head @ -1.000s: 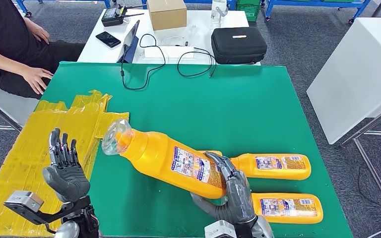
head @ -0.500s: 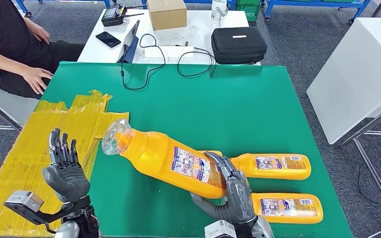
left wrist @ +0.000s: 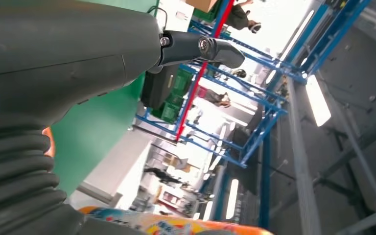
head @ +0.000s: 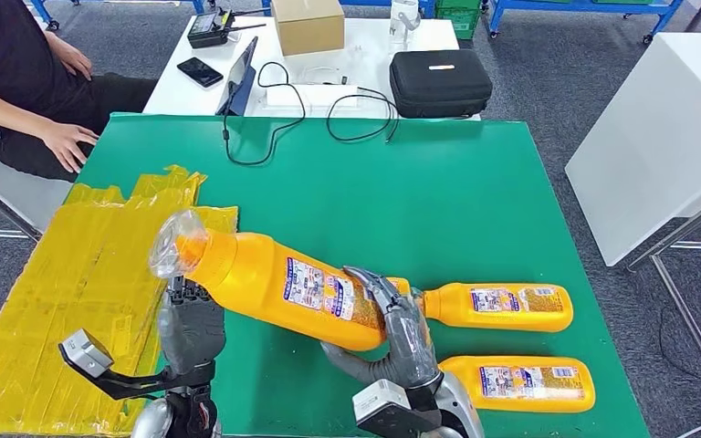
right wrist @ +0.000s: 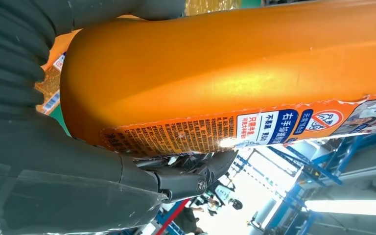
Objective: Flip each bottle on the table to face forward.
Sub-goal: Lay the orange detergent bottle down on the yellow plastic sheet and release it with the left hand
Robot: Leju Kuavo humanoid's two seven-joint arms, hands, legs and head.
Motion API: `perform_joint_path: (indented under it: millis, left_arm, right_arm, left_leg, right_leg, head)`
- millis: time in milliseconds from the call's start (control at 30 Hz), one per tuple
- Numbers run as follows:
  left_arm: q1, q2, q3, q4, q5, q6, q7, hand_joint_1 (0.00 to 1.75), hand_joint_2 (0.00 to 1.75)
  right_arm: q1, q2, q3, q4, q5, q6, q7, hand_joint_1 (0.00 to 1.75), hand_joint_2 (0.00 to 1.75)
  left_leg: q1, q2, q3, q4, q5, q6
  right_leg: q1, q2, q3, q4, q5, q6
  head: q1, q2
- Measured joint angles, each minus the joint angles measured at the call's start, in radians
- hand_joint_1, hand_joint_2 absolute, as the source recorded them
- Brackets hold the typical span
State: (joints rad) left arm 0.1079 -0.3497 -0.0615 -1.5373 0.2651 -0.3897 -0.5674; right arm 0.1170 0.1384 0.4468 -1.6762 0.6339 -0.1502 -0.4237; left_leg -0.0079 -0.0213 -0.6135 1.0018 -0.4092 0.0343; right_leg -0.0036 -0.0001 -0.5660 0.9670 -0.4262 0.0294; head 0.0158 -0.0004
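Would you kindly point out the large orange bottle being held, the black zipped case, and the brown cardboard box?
Large orange bottle (head: pixel 265 283): head view, on its body.
Black zipped case (head: pixel 440 82): head view, on its lid.
Brown cardboard box (head: pixel 308 24): head view, on its top.

Orange bottle (head: pixel 274 285) with blue-and-white label, green table (head: pixel 402 182), yellow tape sheet (head: pixel 64 283), black case (head: pixel 440 82)

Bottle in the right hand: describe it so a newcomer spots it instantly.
On the green table, near its front edge, four orange bottles sit together. The held bottle is the one lifted and slanted, its clear cap toward the yellow tape; the other three lie flat.
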Motion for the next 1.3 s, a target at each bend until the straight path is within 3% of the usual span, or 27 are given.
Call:
perform_joint_path:
  millis: [300, 433, 567, 800, 1300]
  left_arm:
    - [-0.003, 0.002, -0.005, 0.017, 0.000, 0.000, 0.000, 0.00, 1.75]
    - [-0.004, 0.002, -0.005, 0.022, 0.003, -0.004, -0.003, 0.00, 0.00]
    - [-0.004, 0.003, 0.000, 0.029, 0.023, -0.048, -0.019, 0.00, 1.75]
    - [-0.005, 0.003, 0.016, 0.045, 0.049, -0.105, -0.011, 0.00, 1.75]
    - [-0.006, 0.002, 0.022, 0.050, 0.051, -0.123, -0.009, 0.00, 1.75]
  right_arm:
    - [-0.002, 0.010, -0.005, 0.021, 0.000, 0.000, 0.000, 1.75, 1.75]
    - [-0.002, 0.014, -0.007, 0.026, 0.000, 0.000, -0.002, 1.75, 1.75]
    - [-0.001, 0.023, -0.006, 0.031, 0.005, 0.000, -0.011, 1.75, 1.75]
    - [-0.002, 0.032, -0.004, 0.043, 0.006, -0.002, -0.015, 1.75, 1.75]
    - [-0.016, 0.043, -0.005, 0.063, 0.010, 0.000, -0.015, 1.75, 1.75]
  left_leg:
    - [0.000, 0.000, -0.001, 0.000, 0.000, 0.000]
    - [0.000, 0.000, -0.001, 0.000, 0.000, 0.000]
    - [0.000, 0.000, -0.001, 0.000, 0.000, 0.000]
    - [0.000, 0.000, -0.001, 0.000, 0.000, 0.000]
    - [0.000, 0.000, -0.001, 0.000, 0.000, 0.000]
  right_leg:
    - [0.000, 0.000, -0.001, 0.000, 0.000, 0.000]
    - [0.000, 0.000, -0.001, 0.000, 0.000, 0.000]
    - [0.000, 0.000, -0.001, 0.000, 0.000, 0.000]
    - [0.000, 0.000, -0.002, 0.000, 0.000, 0.000]
    - [0.000, 0.000, -0.002, 0.000, 0.000, 0.000]
  head:
    - [0.000, 0.000]
    - [0.000, 0.000]
    - [0.000, 0.000]
    - [0.000, 0.000]
    - [0.000, 0.000]
